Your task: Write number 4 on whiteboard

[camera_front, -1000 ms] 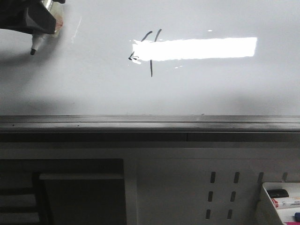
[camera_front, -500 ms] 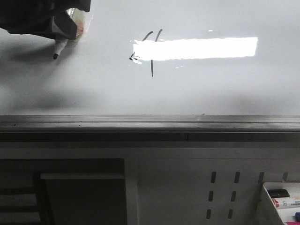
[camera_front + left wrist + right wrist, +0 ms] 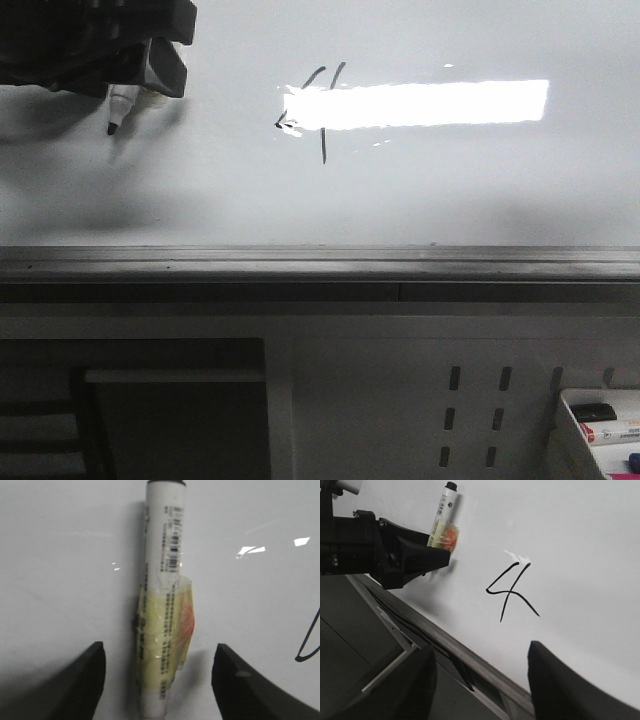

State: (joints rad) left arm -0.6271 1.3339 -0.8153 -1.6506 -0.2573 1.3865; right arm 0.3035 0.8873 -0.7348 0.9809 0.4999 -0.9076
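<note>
The number 4 (image 3: 322,110) is drawn in thin black strokes on the glossy whiteboard (image 3: 450,190), partly under the bright glare. It also shows in the right wrist view (image 3: 512,590). My left gripper (image 3: 130,60) is at the board's upper left. In the left wrist view (image 3: 160,652) its jaws stand wide apart. A white marker (image 3: 162,605) wrapped in yellow tape lies between them against the board, touching neither finger. Its black tip (image 3: 110,128) points down. My right gripper (image 3: 480,655) is open and empty over the board's grey ledge (image 3: 445,645).
The grey metal ledge (image 3: 320,262) runs along the board's lower edge. Below it is a grey perforated panel (image 3: 480,400). A white tray (image 3: 600,420) with markers is at the lower right. A dark opening (image 3: 150,410) is at the lower left.
My left gripper has moved right along the board's upper left. The marker tip went right with it, then down a little. The tape is now hidden in the front view.
</note>
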